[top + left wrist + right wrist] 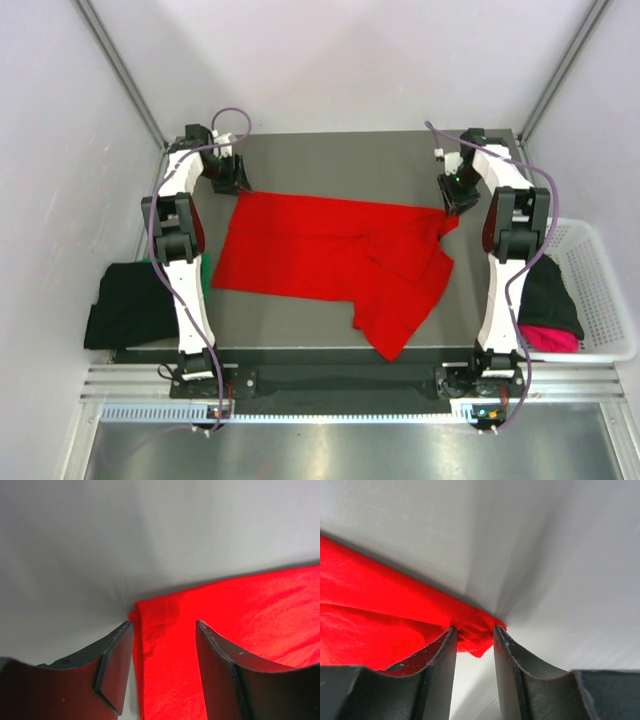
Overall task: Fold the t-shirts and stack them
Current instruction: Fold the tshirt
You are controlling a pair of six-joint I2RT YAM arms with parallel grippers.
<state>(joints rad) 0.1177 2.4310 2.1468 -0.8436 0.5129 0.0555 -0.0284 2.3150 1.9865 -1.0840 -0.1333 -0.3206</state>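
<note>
A bright red t-shirt (330, 250) lies spread across the dark table, with one part folded toward the near right. My left gripper (228, 180) is at the shirt's far left corner. In the left wrist view it (164, 622) is open, and the red cloth (240, 610) lies flat between the wide-apart fingers. My right gripper (458, 195) is at the far right corner. Its jaws (474, 628) stand open, with a bunched tip of red cloth (370, 610) lying between the fingertips.
A black t-shirt (130, 300) lies off the table's left edge, with a sliver of green cloth (205, 272) beside it. A white mesh basket (600, 290) at the right holds a black shirt (550, 290) and a magenta-pink one (548, 338). Grey walls enclose the table (330, 160).
</note>
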